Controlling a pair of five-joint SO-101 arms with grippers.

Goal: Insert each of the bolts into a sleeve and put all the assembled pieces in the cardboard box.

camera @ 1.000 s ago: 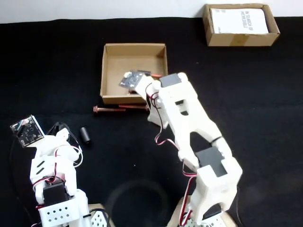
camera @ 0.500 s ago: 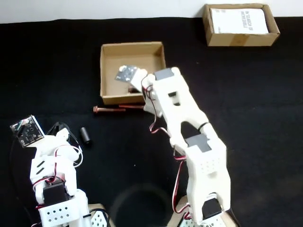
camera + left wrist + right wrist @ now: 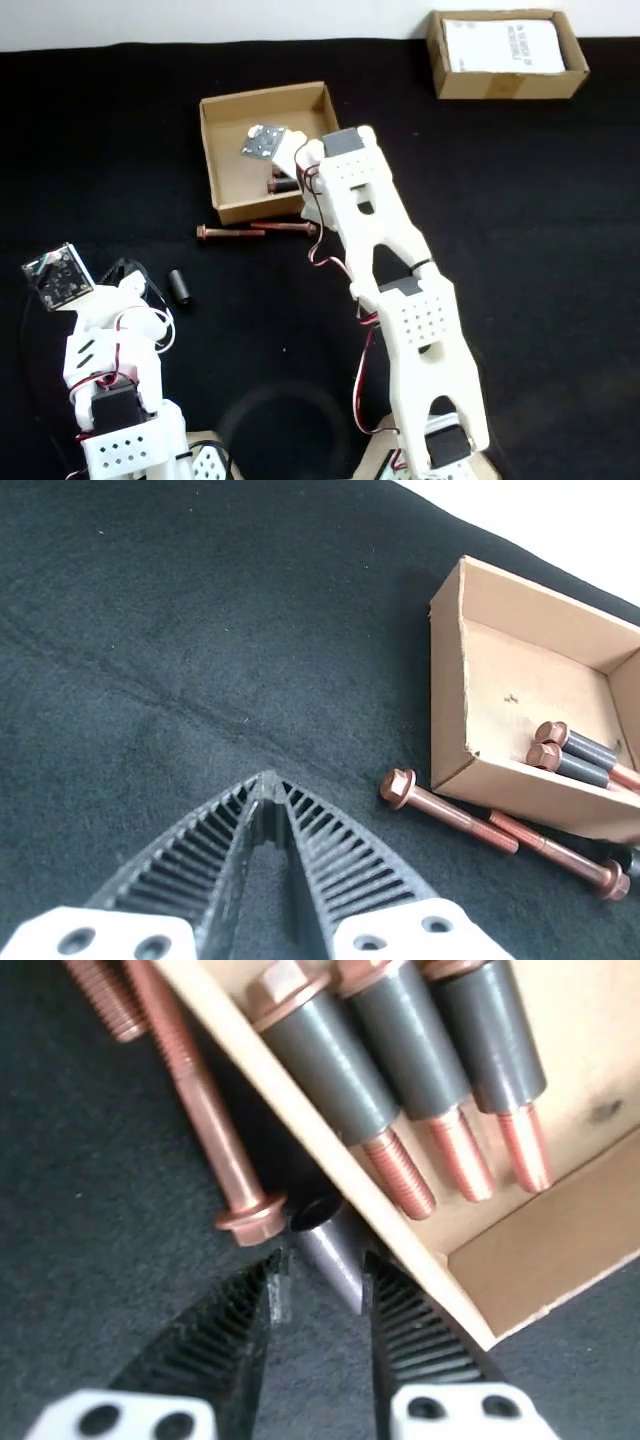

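The right tool (image 3: 320, 1278) is open around a dark grey cylindrical sleeve (image 3: 328, 1242) lying against the outer wall of the brown cardboard box (image 3: 540, 1250), beside two bare copper bolts (image 3: 190, 1090). The left tool (image 3: 265, 778) sits closed over open black counter (image 3: 150, 630)

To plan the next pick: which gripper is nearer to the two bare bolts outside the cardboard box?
Right. The right gripper is close beside the bare bolts; the left gripper sits well back from them.

High view overhead, left wrist distant, right wrist close, all share cardboard box (image 3: 230, 180)
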